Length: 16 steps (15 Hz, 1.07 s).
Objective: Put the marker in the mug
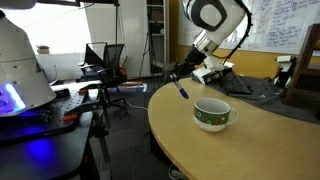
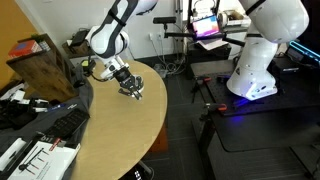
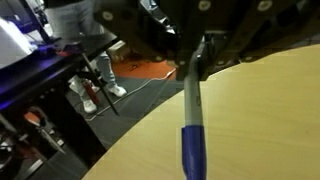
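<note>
We are looking at the gripper [image 1: 182, 78] gripping the marker [image 3: 193, 128], its fingers pressing in on the upper end while the blue end is pointing down at the wooden table [image 1: 250, 150], close to the curved edge. The marker is hanging in the air, tilting slightly. In an exterior view the mug [image 1: 211, 114] is standing upright on the table near the gripper, apart from the marker.

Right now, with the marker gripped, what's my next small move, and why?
Probably carry the gripper sideways toward the mug: in an exterior view the marker hangs in its shut grip over the table, beside the mug, not over its opening.
</note>
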Available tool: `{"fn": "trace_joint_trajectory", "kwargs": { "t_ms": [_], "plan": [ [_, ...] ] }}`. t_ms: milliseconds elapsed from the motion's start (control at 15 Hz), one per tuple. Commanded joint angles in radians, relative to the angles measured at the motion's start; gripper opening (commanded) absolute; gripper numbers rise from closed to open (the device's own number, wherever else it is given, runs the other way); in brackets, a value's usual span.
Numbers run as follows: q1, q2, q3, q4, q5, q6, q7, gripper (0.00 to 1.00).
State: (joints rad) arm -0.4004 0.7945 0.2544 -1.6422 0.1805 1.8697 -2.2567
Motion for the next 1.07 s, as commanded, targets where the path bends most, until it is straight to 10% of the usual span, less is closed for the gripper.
{"fn": "trace_joint_trajectory", "kwargs": {
  "t_ms": [0,1000],
  "plan": [
    [0.023,-0.061,-0.043,-0.012,0.029,-0.042,-0.089,0.05],
    [-0.034,0.068,-0.164,0.198,0.137,-0.052,-0.161,0.05]
  ]
}}
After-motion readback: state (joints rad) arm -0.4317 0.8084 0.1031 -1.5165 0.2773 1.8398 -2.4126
